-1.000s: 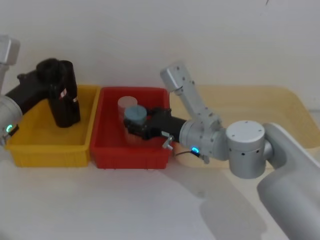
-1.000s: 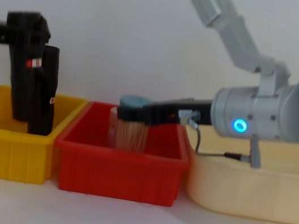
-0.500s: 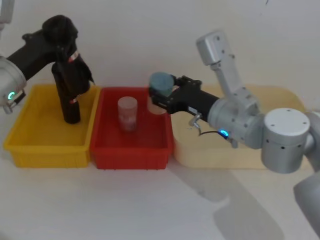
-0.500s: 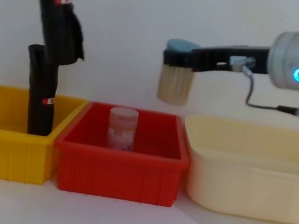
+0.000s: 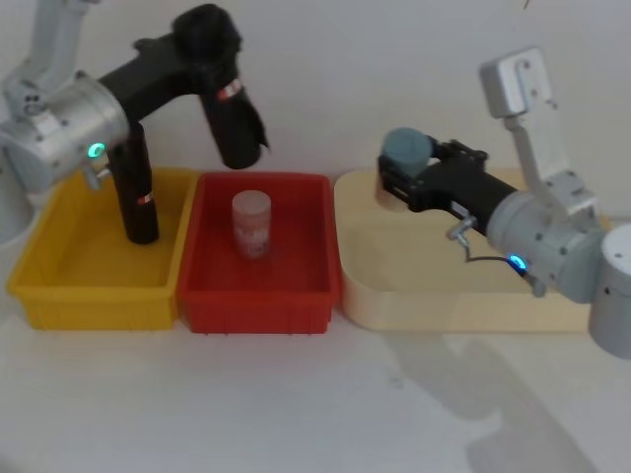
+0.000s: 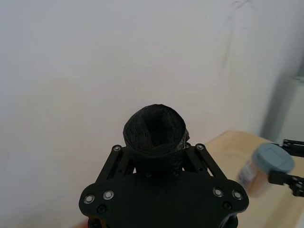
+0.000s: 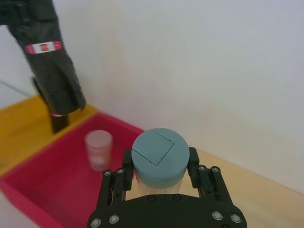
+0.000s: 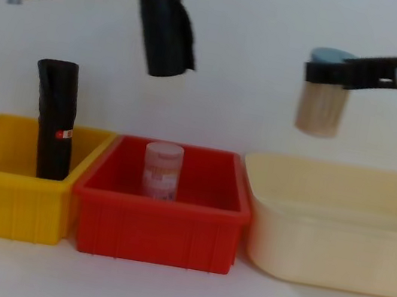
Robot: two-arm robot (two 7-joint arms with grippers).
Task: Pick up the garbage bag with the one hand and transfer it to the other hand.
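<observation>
Both arms have swung toward the robot's right in the last half second. The left gripper (image 5: 215, 59), which was over the yellow bin (image 5: 59, 296) to the left of the red bin (image 5: 256, 305), now hangs high above the red bin's back left corner. Its fingers are clamped on the top of the garbage bag (image 5: 237, 133), and the rolled black bag dangles below them, clear of everything. The right gripper (image 5: 406, 169) has left the red bin's back right corner and now hovers to the right of the bin, over the cream tray (image 5: 434, 305). Its fingers are closed around a lidded jar (image 5: 405, 148). A second black roll (image 5: 138, 197) stands in the yellow bin, and a small clear jar (image 5: 251, 222) stands inside the red bin. The pick-up looks done and the bag is heading toward the receiving side. With the right gripper occupied, it would likely have to let go of the jar before it could take the bag.
</observation>
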